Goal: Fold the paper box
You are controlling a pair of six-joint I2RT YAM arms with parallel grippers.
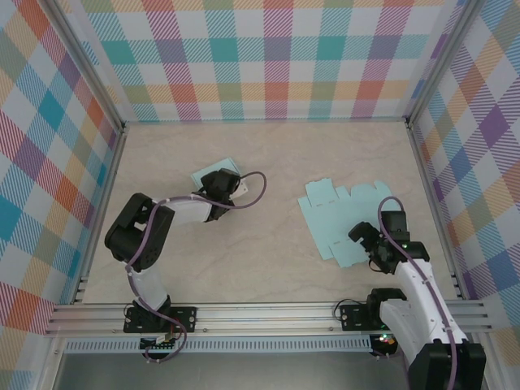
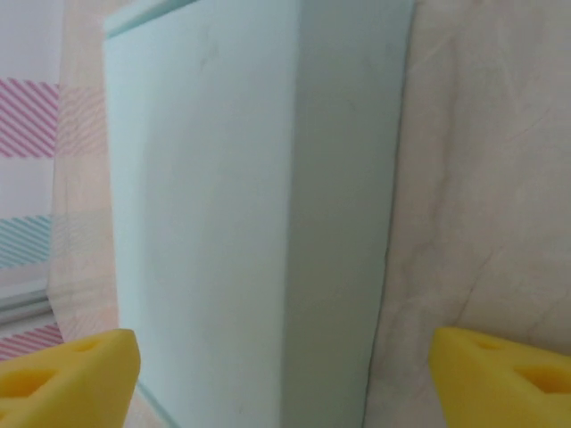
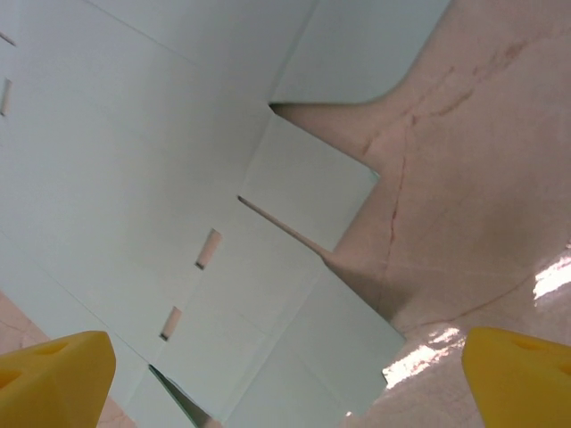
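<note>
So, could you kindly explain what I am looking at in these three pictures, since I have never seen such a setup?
The left arm and right arm are robots bolted to a table, each ending in a two-finger gripper. The wide picture comes from a fixed camera above and behind them. The other two come from cameras on the wrists, where the yellow wedges are fingertips. The left gripper hangs over a folded pale blue paper piece, the right gripper over a flat box sheet with slots. Both grippers are open and hold nothing.

Pale-blue box blank [image 1: 341, 218] lies flat, well apart from folded box [image 1: 205, 175].
</note>
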